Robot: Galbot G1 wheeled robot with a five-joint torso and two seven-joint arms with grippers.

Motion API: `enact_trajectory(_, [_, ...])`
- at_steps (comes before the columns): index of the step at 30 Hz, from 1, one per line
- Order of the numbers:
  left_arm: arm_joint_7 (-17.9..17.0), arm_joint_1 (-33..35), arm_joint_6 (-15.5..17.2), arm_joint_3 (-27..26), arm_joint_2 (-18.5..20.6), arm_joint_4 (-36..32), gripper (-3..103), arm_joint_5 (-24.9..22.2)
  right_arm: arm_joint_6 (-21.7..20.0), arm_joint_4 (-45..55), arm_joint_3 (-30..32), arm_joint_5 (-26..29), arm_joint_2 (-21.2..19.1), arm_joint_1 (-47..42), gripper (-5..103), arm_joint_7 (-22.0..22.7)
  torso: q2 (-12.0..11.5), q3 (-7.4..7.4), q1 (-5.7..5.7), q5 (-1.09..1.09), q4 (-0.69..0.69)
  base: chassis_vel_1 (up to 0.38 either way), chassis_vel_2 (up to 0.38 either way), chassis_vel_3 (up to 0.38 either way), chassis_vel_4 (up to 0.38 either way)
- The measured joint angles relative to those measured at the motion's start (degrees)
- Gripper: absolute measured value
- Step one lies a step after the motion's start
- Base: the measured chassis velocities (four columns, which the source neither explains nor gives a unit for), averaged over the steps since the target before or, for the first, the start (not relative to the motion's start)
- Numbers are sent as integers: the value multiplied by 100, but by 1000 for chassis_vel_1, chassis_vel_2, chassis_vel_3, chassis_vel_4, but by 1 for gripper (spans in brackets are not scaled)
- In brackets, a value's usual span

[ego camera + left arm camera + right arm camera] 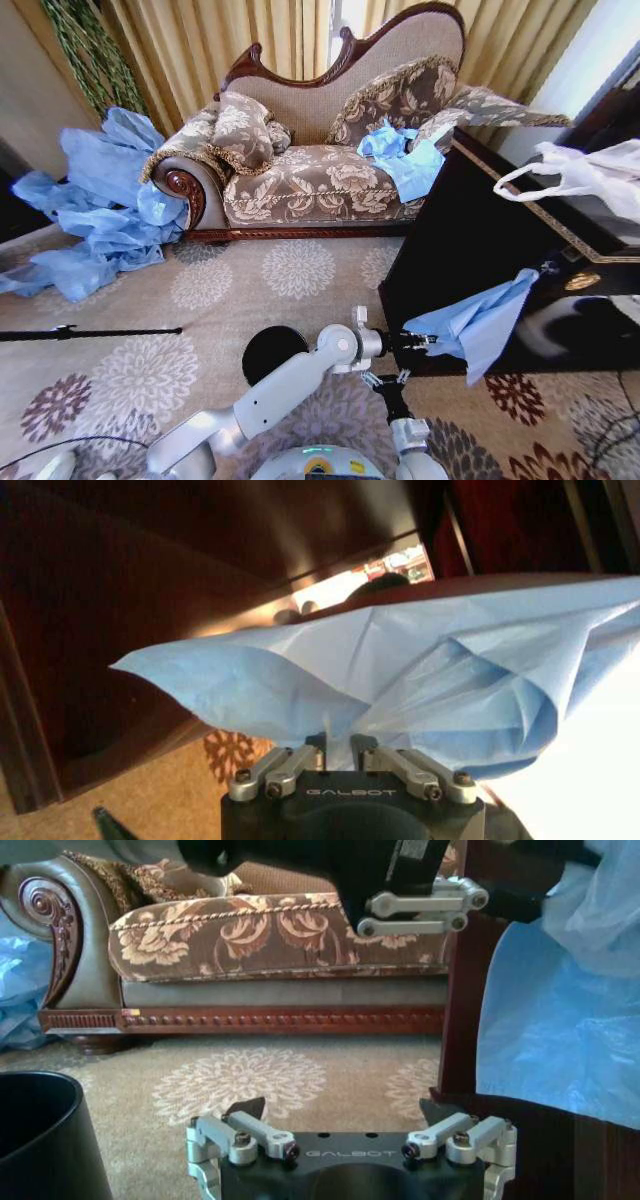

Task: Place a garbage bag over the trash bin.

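Note:
My left gripper is closing on a corner of the garbage bag, a thin light-blue film bag that hangs in front of the dark cabinet. The left wrist view shows its fingers still slightly apart around the bag. The trash bin, small, black and round, stands on the carpet to the left of the bag, partly behind my left arm. My right gripper sits just below the left one, open with nothing between its fingers. The right wrist view has the bin at one edge and the bag at the other.
A dark wooden cabinet stands close on the right with a white loop-handled bag on top. The patterned sofa is ahead, with blue bags on its seat. A heap of blue bags lies at left and a black rod on the carpet.

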Motion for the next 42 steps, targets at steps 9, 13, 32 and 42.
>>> enact_trajectory(9, [5, 8, -156, 38, 50, -3, 0, 68, 0, -2, -2, -13, 6, 3, 100, 0, 0, 0, 0, -1, 0, 0, 0, 0, 0])
enact_trajectory(13, [-65, 27, -156, -12, 120, -58, 0, 80, 0, 0, -2, -14, -5, 4, 100, 3, 0, 0, 0, -1, -1, 0, 0, 0, 0])
enact_trajectory(32, [-625, 262, -10, -617, 905, -580, 0, 7, 53, -26, -22, 17, -22, -10, 100, -6, 0, 0, 0, -1, -2, 0, 0, 0, 0])
enact_trajectory(42, [-381, 341, 30, -901, 991, -774, 0, -24, 59, -22, -47, 14, -30, -11, 100, -9, 0, 0, 0, -1, 0, 0, 0, 0, 0])
